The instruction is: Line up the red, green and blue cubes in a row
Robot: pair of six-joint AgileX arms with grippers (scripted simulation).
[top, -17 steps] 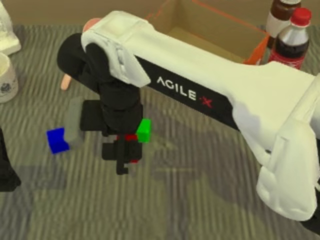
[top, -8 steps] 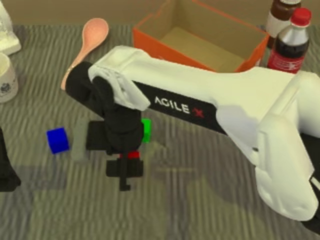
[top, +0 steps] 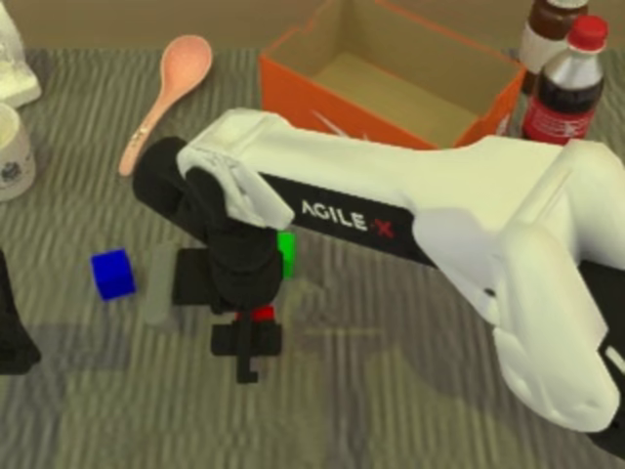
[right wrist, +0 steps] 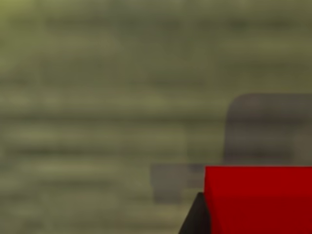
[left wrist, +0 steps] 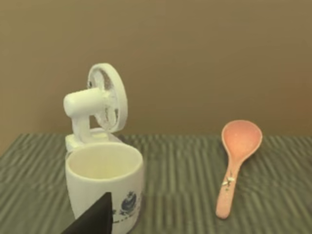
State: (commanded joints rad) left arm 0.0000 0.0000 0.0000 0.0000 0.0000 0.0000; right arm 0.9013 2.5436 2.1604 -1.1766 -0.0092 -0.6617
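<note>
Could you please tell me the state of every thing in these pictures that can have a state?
Red cube: at the right end effector, mostly hidden under it; whether gripped cannot be told.
Green cube: on the table, partly hidden by the right arm.
Blue cube: on the table, free, at the left.
Box: open, empty.
Mug: upright, empty.
Bottle: upright, capped.
Spoon: lying flat.
Fan: upright.

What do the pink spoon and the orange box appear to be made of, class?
Spoon: probably ceramic or plastic, since it looks smooth, evenly pink and slightly glossy. Box: likely cardboard, with thin flat orange walls and a plain tan, matte inside.
</note>
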